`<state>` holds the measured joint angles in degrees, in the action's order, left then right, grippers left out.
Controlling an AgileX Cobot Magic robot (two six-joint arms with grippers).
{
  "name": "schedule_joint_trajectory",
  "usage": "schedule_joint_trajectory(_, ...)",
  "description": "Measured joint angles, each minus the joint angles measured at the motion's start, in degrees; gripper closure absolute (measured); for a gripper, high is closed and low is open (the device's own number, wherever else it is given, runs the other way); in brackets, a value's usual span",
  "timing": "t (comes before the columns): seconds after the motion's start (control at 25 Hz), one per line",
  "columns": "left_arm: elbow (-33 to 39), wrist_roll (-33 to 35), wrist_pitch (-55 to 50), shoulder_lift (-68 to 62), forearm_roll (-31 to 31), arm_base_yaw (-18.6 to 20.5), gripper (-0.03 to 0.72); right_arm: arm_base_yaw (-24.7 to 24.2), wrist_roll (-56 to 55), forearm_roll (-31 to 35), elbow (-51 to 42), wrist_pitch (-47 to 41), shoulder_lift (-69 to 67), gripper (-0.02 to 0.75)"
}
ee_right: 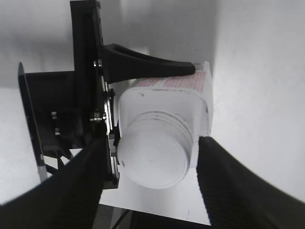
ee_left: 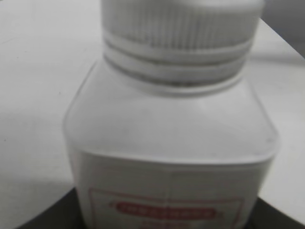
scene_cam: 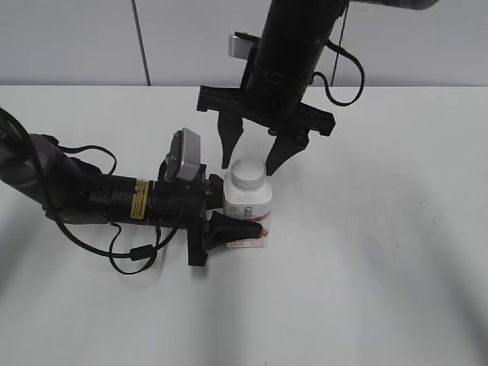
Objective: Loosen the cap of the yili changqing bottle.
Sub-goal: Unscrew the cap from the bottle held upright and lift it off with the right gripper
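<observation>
The yili changqing bottle (scene_cam: 248,213) stands upright on the white table, white with a red-banded label. Its white ribbed cap (scene_cam: 248,176) is on the neck. My left gripper (scene_cam: 229,221) is shut on the bottle's body from the left; one black finger lies across the lower label. In the left wrist view the bottle (ee_left: 171,157) fills the frame, with the cap (ee_left: 181,24) at the top. My right gripper (scene_cam: 249,162) hangs open just above the cap, a finger on each side, apart from it. The right wrist view looks down on the cap (ee_right: 153,155) and bottle (ee_right: 167,95) between its fingers (ee_right: 150,164).
The white table (scene_cam: 381,252) runs all round the bottle. A grey wall stands behind it. The left arm with its cables (scene_cam: 91,198) lies across the table's left half. The right arm (scene_cam: 293,53) comes down from the top middle.
</observation>
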<state>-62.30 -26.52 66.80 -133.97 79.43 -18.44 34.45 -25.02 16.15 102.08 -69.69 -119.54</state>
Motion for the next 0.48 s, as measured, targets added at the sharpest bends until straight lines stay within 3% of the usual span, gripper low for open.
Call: schedule_joint_trajectory(0.48, 0.0, 0.0, -0.4, 0.0, 0.1, 0.0, 0.323, 0.1, -0.1, 1.5, 0.0, 0.0, -1.7, 0.259)
